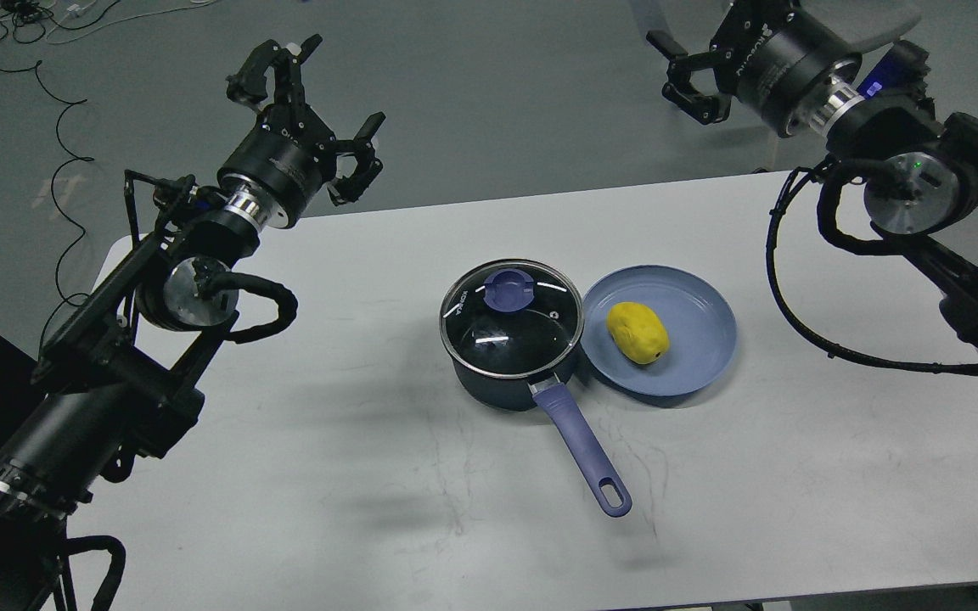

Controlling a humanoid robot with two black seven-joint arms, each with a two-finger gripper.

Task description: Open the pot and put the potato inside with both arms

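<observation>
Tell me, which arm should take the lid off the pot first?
Probably the left: the lid is still on the pot, nearer the open left claw. The right claw suits the potato.

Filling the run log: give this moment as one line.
stage: start | pot: lid on | potato: on plate | left claw: open, clear | right claw: open, clear

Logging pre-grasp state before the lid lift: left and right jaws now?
Left gripper: open, empty, raised beyond the table's far-left edge.
Right gripper: open, empty, raised beyond the table's far edge.
</observation>
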